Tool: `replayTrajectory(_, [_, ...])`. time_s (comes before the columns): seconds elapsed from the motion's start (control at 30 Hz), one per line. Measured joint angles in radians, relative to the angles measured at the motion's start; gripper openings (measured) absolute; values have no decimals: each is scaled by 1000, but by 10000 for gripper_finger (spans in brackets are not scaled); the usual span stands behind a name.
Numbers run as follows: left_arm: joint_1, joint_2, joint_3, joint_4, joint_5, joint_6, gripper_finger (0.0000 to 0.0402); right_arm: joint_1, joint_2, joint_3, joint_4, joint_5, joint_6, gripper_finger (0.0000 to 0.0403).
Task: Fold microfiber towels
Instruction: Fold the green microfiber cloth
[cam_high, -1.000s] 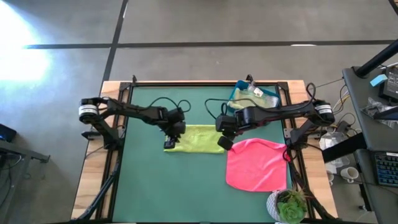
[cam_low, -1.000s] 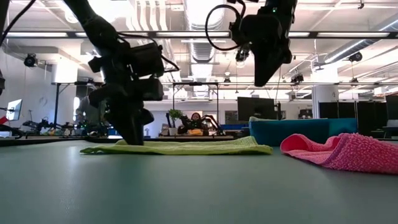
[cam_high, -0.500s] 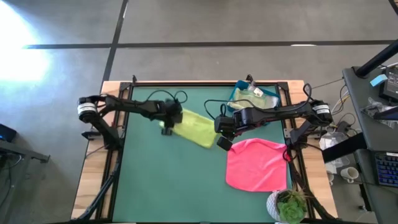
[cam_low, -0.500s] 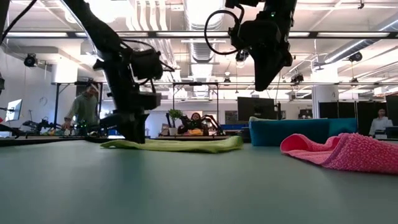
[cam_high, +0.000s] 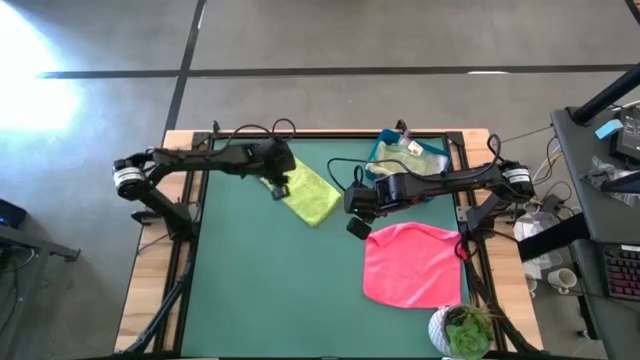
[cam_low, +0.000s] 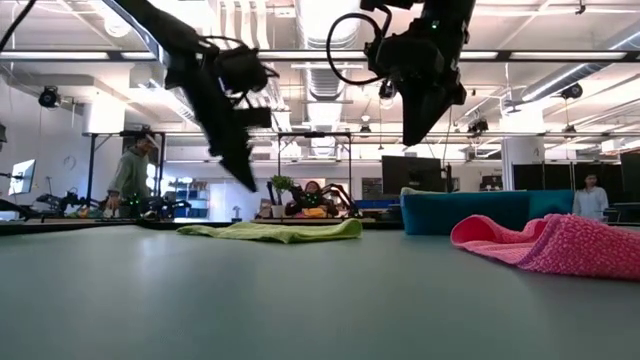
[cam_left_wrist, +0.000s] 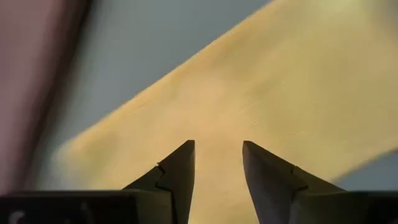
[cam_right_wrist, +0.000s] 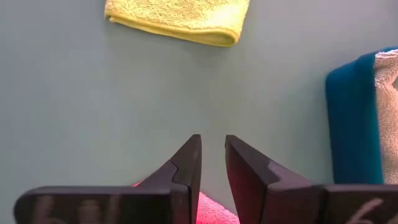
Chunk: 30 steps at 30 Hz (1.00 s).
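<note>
A lime green towel (cam_high: 310, 195), folded into a narrow strip, lies flat and slanted on the green table toward the far middle. It also shows in the low view (cam_low: 275, 231) and the right wrist view (cam_right_wrist: 180, 18). My left gripper (cam_high: 277, 186) is open over the strip's far-left end (cam_left_wrist: 298, 81) and raised clear of it (cam_low: 247, 183). A hot pink towel (cam_high: 412, 265) lies spread at the near right. My right gripper (cam_high: 358, 226) hangs above the table (cam_low: 411, 138) beside the pink towel's far-left corner (cam_right_wrist: 214, 214), its fingers a narrow gap apart.
A blue bin (cam_high: 443, 160) (cam_low: 470, 210) with folded pale towels inside stands at the far right, behind the right arm. A potted plant (cam_high: 465, 330) sits at the near right corner. People stand in the room beyond the table.
My left gripper has gone toward the table's far edge, dragging the lime towel's left end with it. The strip has turned from lying left-to-right to slanted and slid toward the far edge. The gripper has then risen clear of the towel, which stays flat.
</note>
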Motion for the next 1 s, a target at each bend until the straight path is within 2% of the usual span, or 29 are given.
replayTrajectory(0.03, [-14, -3, -3, 31, 73, -62, 120, -2, 0, 0, 0, 0, 0, 63])
replayTrajectory(0.1, [-52, -7, -14, 96, 134, -149, 120, -9, 0, 0, 0, 1, -2, 63])
replayTrajectory(0.3, [-185, 21, -16, 245, 138, -244, 120, -42, 0, 0, -1, 0, -48, 63])
replayTrajectory(0.37, [-227, 33, -16, 260, 125, -254, 120, -52, 0, 0, -2, -1, -76, 63])
replayTrajectory(0.5, [-297, 72, -16, 259, 34, -269, 120, -66, 0, 0, -8, -2, -132, 63])
replayTrajectory(0.57, [-317, 101, -16, 264, 27, -295, 120, -72, 0, 0, -7, -3, -161, 63])
replayTrajectory(0.83, [-353, 230, -17, 261, -32, -458, 120, -83, 0, 1, -5, -3, -265, 63])
replayTrajectory(1.0, [-379, 268, -15, 254, -50, -484, 120, -83, -1, 2, -4, -4, -341, 63])
